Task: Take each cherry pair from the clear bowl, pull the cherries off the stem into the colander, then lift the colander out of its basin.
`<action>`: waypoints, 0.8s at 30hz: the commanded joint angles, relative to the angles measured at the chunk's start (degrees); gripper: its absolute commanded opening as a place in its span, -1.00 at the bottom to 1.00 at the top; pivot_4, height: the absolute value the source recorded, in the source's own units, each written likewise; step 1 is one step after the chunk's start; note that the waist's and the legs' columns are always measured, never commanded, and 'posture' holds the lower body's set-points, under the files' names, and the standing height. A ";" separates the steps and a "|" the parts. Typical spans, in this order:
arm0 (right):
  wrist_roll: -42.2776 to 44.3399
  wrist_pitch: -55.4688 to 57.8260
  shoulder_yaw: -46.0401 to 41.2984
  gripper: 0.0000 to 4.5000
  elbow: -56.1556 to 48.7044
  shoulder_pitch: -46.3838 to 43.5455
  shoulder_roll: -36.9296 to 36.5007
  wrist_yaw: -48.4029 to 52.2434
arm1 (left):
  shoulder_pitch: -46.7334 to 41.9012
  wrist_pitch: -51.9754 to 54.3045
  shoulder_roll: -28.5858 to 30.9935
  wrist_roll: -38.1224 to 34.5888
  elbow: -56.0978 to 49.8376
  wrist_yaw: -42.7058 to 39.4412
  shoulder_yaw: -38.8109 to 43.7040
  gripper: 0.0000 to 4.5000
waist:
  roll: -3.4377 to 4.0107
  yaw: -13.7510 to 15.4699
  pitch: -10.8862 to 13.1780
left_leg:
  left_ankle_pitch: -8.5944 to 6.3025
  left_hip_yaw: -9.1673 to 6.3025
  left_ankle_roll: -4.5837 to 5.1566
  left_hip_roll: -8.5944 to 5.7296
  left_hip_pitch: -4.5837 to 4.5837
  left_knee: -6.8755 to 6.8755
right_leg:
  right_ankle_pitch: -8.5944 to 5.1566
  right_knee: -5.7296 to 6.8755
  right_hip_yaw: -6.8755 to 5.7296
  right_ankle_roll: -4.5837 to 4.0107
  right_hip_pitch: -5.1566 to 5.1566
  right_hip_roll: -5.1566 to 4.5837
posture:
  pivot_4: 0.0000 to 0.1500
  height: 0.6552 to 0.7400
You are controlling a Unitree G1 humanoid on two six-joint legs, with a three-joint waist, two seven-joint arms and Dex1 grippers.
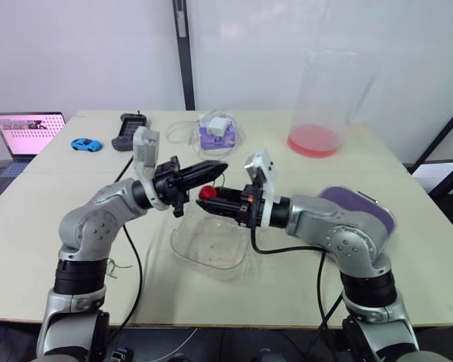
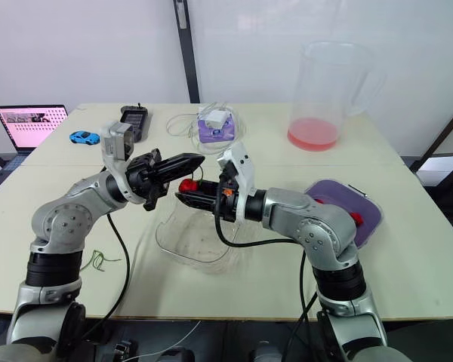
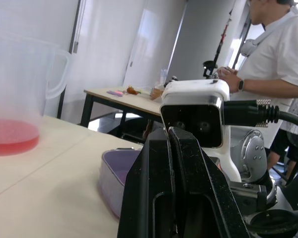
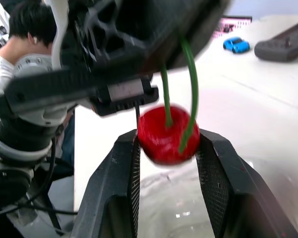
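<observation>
Cherry (image 4: pixel 165 134) between right fingers (image 4: pixel 120 188), over clear bowl (image 1: pixel 210 260)

Two high, two close.
Both eye views overlook the table (image 1: pixel 30 222); wrist views face each other near the cherry (image 4: pixel 164 135).

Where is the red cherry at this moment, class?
The cherry is gripped by the right hand, in the air above the clear bowl near the middle of the table. Its green stems run up into the shut left hand.
</observation>
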 commanded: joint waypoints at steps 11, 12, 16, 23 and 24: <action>0.92 -2.51 -1.87 -0.26 -1.65 -1.88 1.12 -0.57 | -0.86 -0.60 0.12 -0.96 -1.04 -0.29 0.80 -1.00 | 0.00 -0.03 0.00 | 0.00 -0.01 0.00 0.00 0.00 0.00 | 0.00 0.00 0.00 0.00 -0.01 0.01 | 1.00 0.84; 1.21 -2.55 -2.21 -0.26 -1.45 -2.02 1.48 -0.86 | -0.85 -0.67 0.14 -0.89 -0.91 -0.37 0.81 -1.00 | 0.00 -0.02 0.00 | 0.00 -0.01 0.00 0.00 0.00 -0.01 | 0.00 0.00 0.00 0.00 -0.01 0.02 | 1.00 0.84; 2.69 -2.04 -3.75 -0.26 -0.76 -2.31 2.86 -1.92 | -0.74 -0.93 0.26 -0.63 -0.49 -0.69 0.85 -1.00 | 0.00 -0.02 0.00 | 0.00 -0.01 0.00 0.00 0.00 -0.01 | 0.00 0.00 0.00 0.00 -0.01 0.01 | 1.00 0.84; 0.31 -3.14 -2.04 0.48 -0.89 -2.59 1.98 -1.64 | -0.70 -1.10 0.43 -0.47 -0.18 -1.02 0.94 -1.00 | 0.00 -0.02 0.00 | 0.00 0.00 0.00 0.00 0.00 -0.01 | 0.00 0.00 0.00 0.00 -0.01 0.01 | 1.00 0.84; -0.47 -3.47 -1.34 0.48 -0.81 -2.55 1.69 -1.45 | -0.65 -1.07 0.41 -0.53 -0.22 -0.99 0.98 -1.00 | 0.00 -0.02 0.00 | 0.00 0.00 0.00 0.00 0.00 -0.01 | 0.00 0.00 0.00 0.00 -0.01 0.01 | 1.00 0.84</action>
